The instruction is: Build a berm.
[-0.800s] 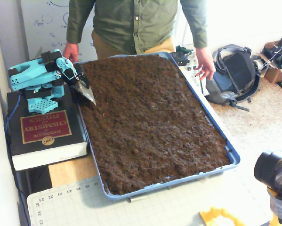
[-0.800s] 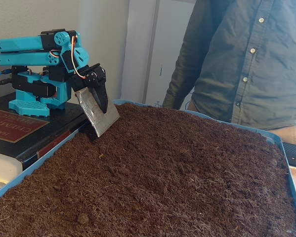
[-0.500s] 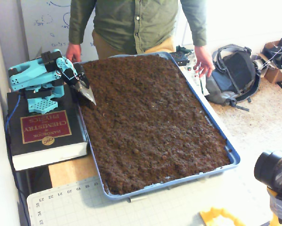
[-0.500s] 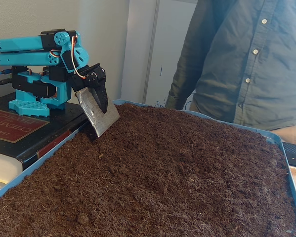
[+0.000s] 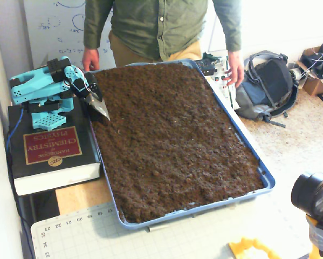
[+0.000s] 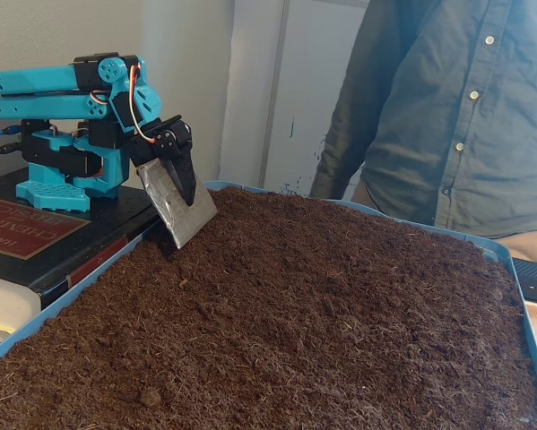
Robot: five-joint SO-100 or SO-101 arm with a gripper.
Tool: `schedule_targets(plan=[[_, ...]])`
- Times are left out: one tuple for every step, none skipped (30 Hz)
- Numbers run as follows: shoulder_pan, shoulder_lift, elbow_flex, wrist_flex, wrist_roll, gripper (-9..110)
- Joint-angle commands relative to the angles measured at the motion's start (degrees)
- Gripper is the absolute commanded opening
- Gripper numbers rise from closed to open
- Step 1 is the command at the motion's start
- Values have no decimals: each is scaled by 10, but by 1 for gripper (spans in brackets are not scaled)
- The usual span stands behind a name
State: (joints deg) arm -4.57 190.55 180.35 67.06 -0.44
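Soil [image 6: 322,322] flat; book [image 5: 52,144] reads "Handbook Chemistry & Physics".

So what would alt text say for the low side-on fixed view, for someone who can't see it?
A turquoise plastic robot arm, mounted on a thick black book, holds its flat grey metal scoop-like gripper tip-down at the edge of a blue tray filled with level, crumbly dark brown soil. A person in a grey-green shirt stands behind.

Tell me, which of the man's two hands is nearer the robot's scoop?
The hand on the left of the higher fixed view, just behind the blue arm. His other hand rests at the tray's far right corner, well away from the gripper.
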Motion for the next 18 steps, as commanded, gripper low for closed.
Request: schedule_targets(plan=[[5, 7, -52, -8, 0, 1], [0, -7, -74, -12, 0, 1], [-2, -33, -98, -14, 0, 1], [-3, -66, -124, -15, 0, 1], [-4, -99, -149, -15, 0, 1], [-4, -134, -172, -15, -1, 1], [-4, -165, -196, -15, -1, 1], [-6, -195, -220, -15, -1, 1], [-11, -223, -243, -15, -1, 1], [-18, -250, -266, -15, 0, 1], [-27, -278, -289, -15, 4, 1], [-36, -302, -308, -15, 9, 1], [-45, -326, -330, -15, 10, 1], [-51, -351, -346, -15, 10, 1], [-54, -372, -364, -15, 11, 1], [-54, -397, -381, -15, 12, 1], [-54, -418, -398, -15, 19, 1], [-54, -439, -416, -15, 32, 1]])
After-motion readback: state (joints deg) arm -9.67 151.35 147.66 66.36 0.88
